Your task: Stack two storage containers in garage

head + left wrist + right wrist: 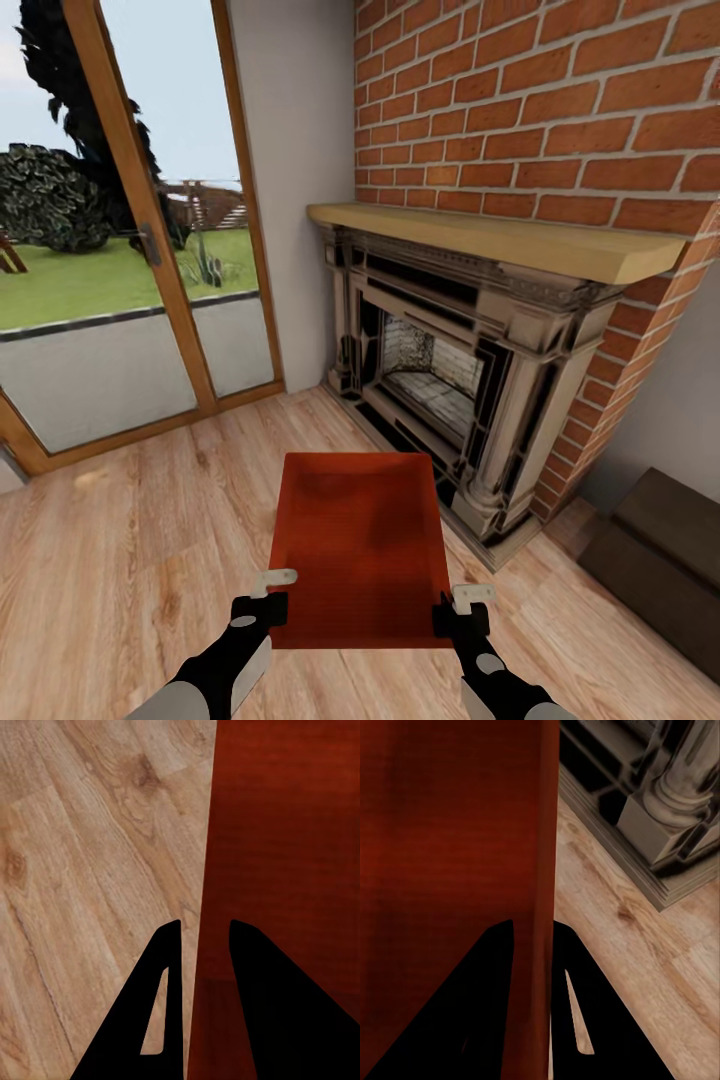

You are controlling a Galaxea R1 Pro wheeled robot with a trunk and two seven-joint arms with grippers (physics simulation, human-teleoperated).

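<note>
Before the brick fireplace [470,370] in the living room, we hold one red-orange storage container [360,545] out in front of us, above the light wood-plank floor [130,540], one gripper on each of its long sides near the end closest to us. Our left gripper [268,592] straddles the left wall: from the left wrist we see one dark finger [154,1012] outside the wall over the planks and the other inside the bin, the jaws narrow and closed on the rim. Our right gripper [465,606] does the same on the right wall, where the right wrist shows the thin red wall [544,870] pinched between its two fingers, with the fireplace's stone plinth [660,832] beyond. Glass doors in wooden frames [130,230] stand to our left, looking onto grass, and a dark low bench [660,560] sits at our right, beside the fireplace.
</note>
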